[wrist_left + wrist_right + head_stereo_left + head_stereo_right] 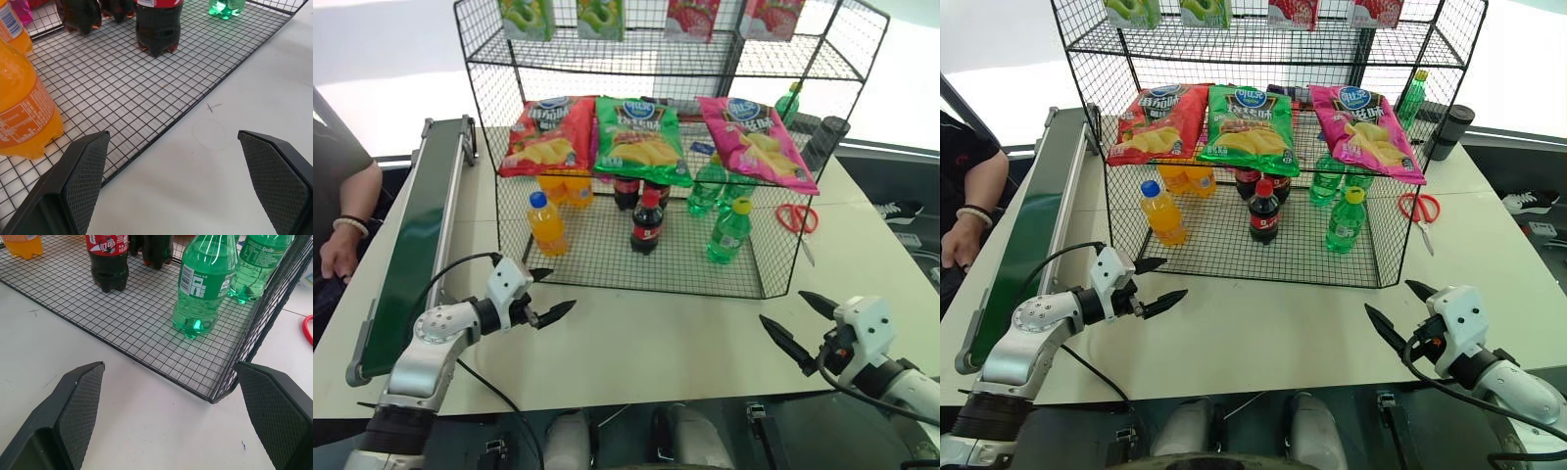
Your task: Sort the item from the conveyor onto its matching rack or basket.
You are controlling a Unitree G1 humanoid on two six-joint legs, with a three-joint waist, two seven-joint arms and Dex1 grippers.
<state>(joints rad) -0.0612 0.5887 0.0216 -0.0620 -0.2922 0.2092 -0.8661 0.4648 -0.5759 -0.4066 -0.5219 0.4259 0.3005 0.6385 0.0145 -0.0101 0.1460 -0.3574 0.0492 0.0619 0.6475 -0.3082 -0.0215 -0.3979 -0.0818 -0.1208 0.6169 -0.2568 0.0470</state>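
Both arms are silver-grey metal with white wrist housings and black joints. A black cable point(460, 269) loops along the left arm point(431, 348). Each gripper has pointed black jaws with cross-hatched inner pads point(85, 171).

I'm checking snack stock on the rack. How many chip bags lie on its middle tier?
3, side by side on the middle tier: a red bag toward the conveyor side, a green bag in the centre, and a pink bag on the scissors side. None looks hidden.

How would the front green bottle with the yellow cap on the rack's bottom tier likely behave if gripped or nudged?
The green bottle looks full, so probably heavy for its size. Tall on a narrow lobed base on the rack mesh, it may tip if pushed high. Its smooth clear plastic could slip in a loose grip.
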